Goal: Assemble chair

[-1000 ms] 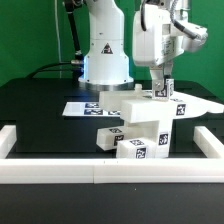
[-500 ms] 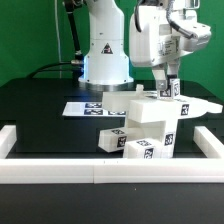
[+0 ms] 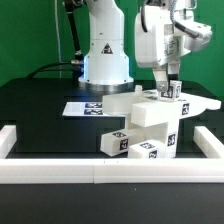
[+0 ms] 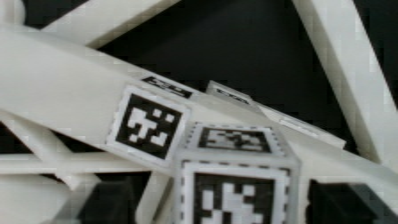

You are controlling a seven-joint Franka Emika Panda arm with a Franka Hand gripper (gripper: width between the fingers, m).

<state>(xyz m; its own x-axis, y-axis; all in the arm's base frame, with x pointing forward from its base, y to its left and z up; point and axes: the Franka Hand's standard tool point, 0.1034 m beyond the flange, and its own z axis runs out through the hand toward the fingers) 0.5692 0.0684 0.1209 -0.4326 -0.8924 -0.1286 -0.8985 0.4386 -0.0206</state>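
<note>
The chair point(image 3: 152, 116) is a cluster of white blocky parts with black-and-white tags, standing near the front rail in the exterior view. A flat plate and bars are at its top, and tagged cubes point(image 3: 116, 143) at its foot. My gripper point(image 3: 168, 92) comes down from above onto the chair's top right part and is opening around a tagged white block point(image 4: 235, 190). In the wrist view, dark fingers point(image 4: 121, 200) flank that tagged block, with other white bars point(image 4: 107, 60) crossing beyond it.
The marker board point(image 3: 84, 106) lies flat behind the chair at the exterior view's left. White border rails point(image 3: 60, 172) run along the front and both sides. The robot base point(image 3: 105, 55) stands at the back.
The gripper opened wider, and the chair parts in its grip swung toward the exterior view's right. The lower tagged cubes shifted right along the table.
</note>
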